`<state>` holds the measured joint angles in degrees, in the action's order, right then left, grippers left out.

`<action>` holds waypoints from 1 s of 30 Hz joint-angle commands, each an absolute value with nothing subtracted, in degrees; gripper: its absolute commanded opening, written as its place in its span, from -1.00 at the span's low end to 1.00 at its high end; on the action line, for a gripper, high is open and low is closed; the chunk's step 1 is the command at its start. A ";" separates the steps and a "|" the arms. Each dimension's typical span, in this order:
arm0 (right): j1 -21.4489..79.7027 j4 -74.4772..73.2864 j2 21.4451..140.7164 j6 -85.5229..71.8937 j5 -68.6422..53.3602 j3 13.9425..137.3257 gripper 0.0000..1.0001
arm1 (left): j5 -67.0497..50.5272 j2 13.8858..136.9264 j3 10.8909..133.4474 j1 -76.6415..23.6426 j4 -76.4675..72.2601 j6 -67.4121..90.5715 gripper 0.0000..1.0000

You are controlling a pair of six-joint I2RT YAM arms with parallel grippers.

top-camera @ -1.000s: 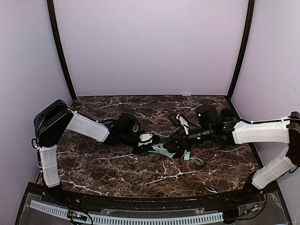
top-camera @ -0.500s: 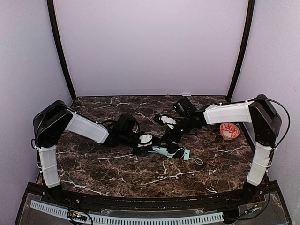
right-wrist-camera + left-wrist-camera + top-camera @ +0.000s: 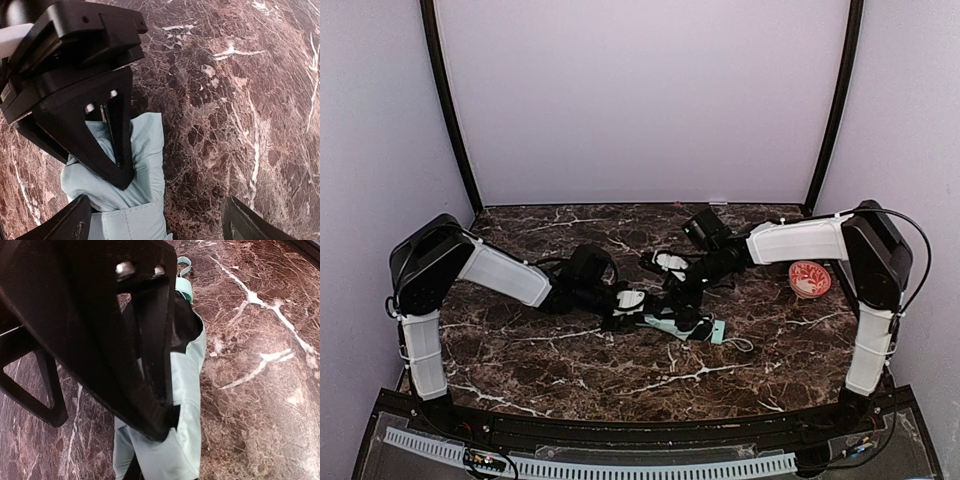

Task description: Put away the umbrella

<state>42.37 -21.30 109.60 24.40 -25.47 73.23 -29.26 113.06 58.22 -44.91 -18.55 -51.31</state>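
Observation:
The umbrella (image 3: 672, 322), pale mint with black parts, lies folded on the marble table (image 3: 520, 350) at the centre. Its short handle (image 3: 717, 331) and thin cord (image 3: 742, 345) point right. My left gripper (image 3: 636, 300) is shut on the umbrella's left end. In the left wrist view a black finger (image 3: 150, 390) presses on the mint fabric (image 3: 189, 405). My right gripper (image 3: 672, 276) hovers open just above and behind the umbrella. In the right wrist view its fingers (image 3: 75, 222) stand wide apart over the fabric (image 3: 142, 165), right by the left gripper's fingers (image 3: 112, 135).
An orange-and-white patterned bowl (image 3: 809, 278) sits at the right side of the table, near the right arm's elbow. Lilac walls with black corner posts (image 3: 448, 110) enclose the table on three sides.
The right arm swung up and over from the right, uncovering the bowl. Its gripper moved left and back along the umbrella. The left gripper stayed on the umbrella's left end.

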 commanded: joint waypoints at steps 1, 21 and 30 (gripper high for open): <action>45.25 -31.16 107.52 28.89 -30.36 70.06 0.87 | -21.88 117.27 54.40 -44.32 -3.66 -50.21 -1.00; 45.43 -23.97 112.53 22.11 -18.80 73.39 0.58 | -22.12 117.45 54.55 -44.30 -3.21 -50.99 -0.98; 46.49 -15.72 107.76 12.93 -12.12 66.70 -0.10 | -17.74 115.14 53.95 -44.34 -7.08 -43.88 -0.18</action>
